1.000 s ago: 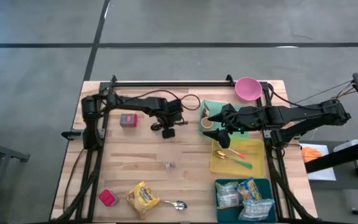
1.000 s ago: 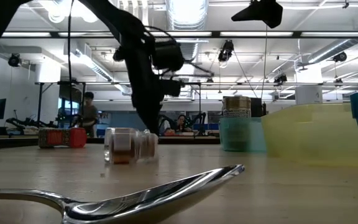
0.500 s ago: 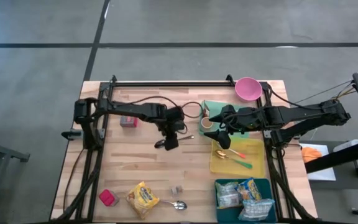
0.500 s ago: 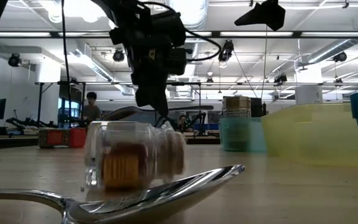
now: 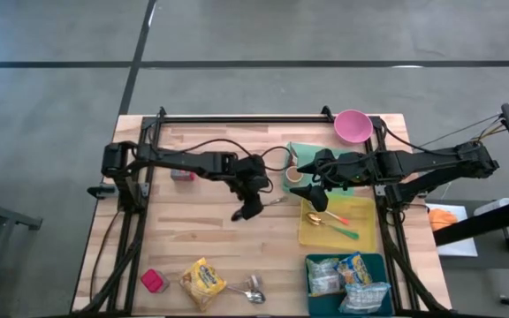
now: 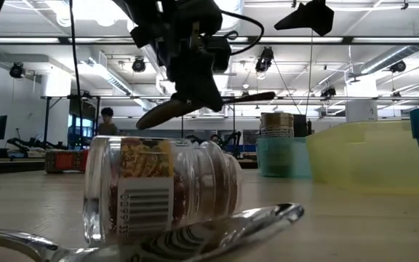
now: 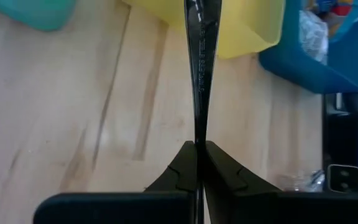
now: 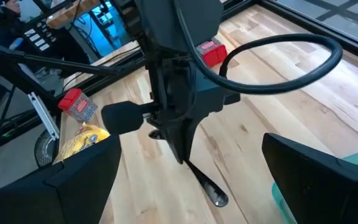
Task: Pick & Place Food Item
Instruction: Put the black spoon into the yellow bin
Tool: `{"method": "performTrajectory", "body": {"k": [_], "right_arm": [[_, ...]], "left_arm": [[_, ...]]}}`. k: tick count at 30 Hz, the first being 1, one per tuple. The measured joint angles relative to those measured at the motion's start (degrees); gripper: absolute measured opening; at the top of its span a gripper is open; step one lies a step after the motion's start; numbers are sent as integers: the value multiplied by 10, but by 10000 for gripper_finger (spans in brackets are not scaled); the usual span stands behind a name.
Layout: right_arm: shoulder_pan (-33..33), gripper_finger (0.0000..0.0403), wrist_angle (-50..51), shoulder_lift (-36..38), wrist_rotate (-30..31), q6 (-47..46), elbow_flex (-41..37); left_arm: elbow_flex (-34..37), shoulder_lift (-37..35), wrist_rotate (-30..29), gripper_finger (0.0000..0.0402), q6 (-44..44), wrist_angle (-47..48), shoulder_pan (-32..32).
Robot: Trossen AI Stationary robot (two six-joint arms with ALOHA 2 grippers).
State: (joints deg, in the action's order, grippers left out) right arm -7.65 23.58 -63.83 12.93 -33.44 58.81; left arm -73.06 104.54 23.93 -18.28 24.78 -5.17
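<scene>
My left gripper (image 5: pixel 254 203) hangs over the table's middle, shut on a metal spoon (image 6: pixel 195 105) that is lifted clear. My right gripper (image 5: pixel 316 190) hovers open and empty over the yellow bin's far end. A small glass jar (image 6: pixel 162 191) lies on its side near the front edge, resting against a second spoon (image 5: pixel 254 297) on the wood. A yellow snack bag (image 5: pixel 203 281) and a red pack (image 5: pixel 155 281) lie flat at the front left. My left gripper pinches the spoon's handle (image 7: pixel 199 118) between its two fingers, partway along it. The fingers slant down from the far left and lie across the handle. The spoon hangs clear of the table, nearly level, its handle end (image 6: pixel 264 95) toward the yellow bin and its bowl (image 6: pixel 158 113) lower.
A yellow bin (image 5: pixel 365 237) holds utensils at the right. In front of it a blue bin (image 5: pixel 312 296) holds snack packets. A teal container with a cup (image 5: pixel 295 175) and a pink bowl (image 5: pixel 353 125) stand at the far right. A red box (image 5: pixel 182 173) lies at the far left.
My left gripper has gone toward the table's near edge and up with the spoon, rolling its wrist. The glass jar has rolled across the wood toward the near edge and now rests against the spoon lying there.
</scene>
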Motion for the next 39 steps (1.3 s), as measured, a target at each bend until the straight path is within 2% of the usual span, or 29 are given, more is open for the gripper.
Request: {"method": "performTrajectory", "body": {"k": [6, 11, 15, 21, 35, 39], "right_arm": [[0, 383, 1, 0, -15, 19, 0], [-16, 383, 2, 0, -15, 115, 0], [-42, 383, 10, 0, -15, 184, 0], [-66, 382, 83, 0, 15, 211, 0], [-94, 379, 105, -18, 54, 301, 25], [-94, 346, 115, -52, 53, 323, 52]], "left_arm": [[-8, -8, 41, 10, -20, -1, 0], [-27, -8, 101, 10, -94, -15, 0], [-36, -8, 133, 10, -169, -56, 0], [-39, -9, 181, 10, -234, -137, 0], [-39, -9, 208, 10, -296, -218, -2], [-39, -9, 208, 10, -307, -237, -2]]}}
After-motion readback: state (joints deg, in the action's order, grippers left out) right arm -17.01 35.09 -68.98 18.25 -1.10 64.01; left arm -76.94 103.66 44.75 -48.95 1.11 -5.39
